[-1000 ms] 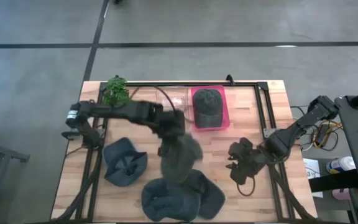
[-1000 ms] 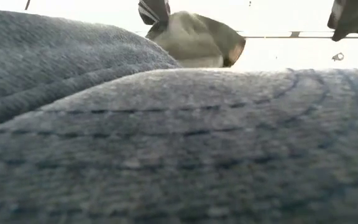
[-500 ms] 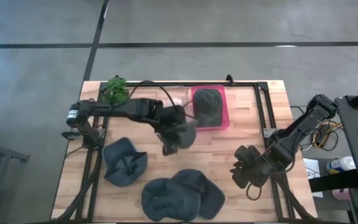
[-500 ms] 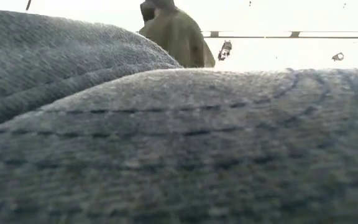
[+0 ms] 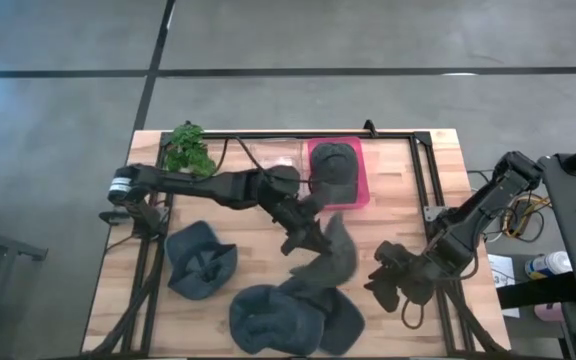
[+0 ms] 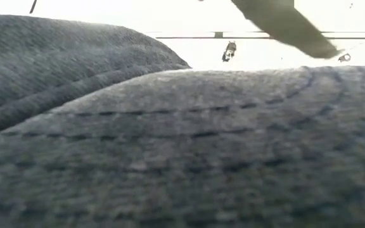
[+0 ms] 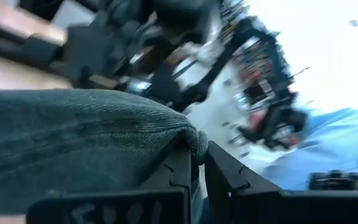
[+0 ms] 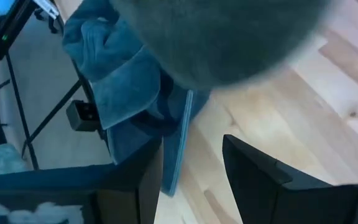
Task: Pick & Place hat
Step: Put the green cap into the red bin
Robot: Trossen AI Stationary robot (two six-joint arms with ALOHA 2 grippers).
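An olive-green cap (image 5: 334, 256) hangs from my left gripper (image 5: 304, 238) above the table's middle. It also shows as a green strip (image 6: 287, 24) at the top of the low view. My left gripper (image 7: 199, 163) is shut on it. A pink tray (image 5: 363, 190) at the far edge holds a dark cap (image 5: 333, 168). My right gripper (image 5: 382, 284) hovers open at the right, near the blue caps, with its fingers (image 8: 253, 167) apart over the wood. My left gripper pinches a rolled edge of the olive cap (image 7: 190, 138) between its two fingers (image 7: 178, 169). Which part of the cap this edge is, I cannot tell. In the high view the cap is lifted clear and trails off toward the table's right and near side.
Two overlapping blue denim caps (image 5: 286, 315) lie at the near edge, and one fills the low view (image 6: 182, 145). Another blue cap (image 5: 200, 260) lies left of the middle. A green plant (image 5: 188, 148) stands at the far left corner. A black frame (image 5: 423, 170) runs along the table.
My left gripper carried the olive cap toward the near and right side. The cap swung out to the right of the gripper. My right gripper shifted slightly toward the near edge.
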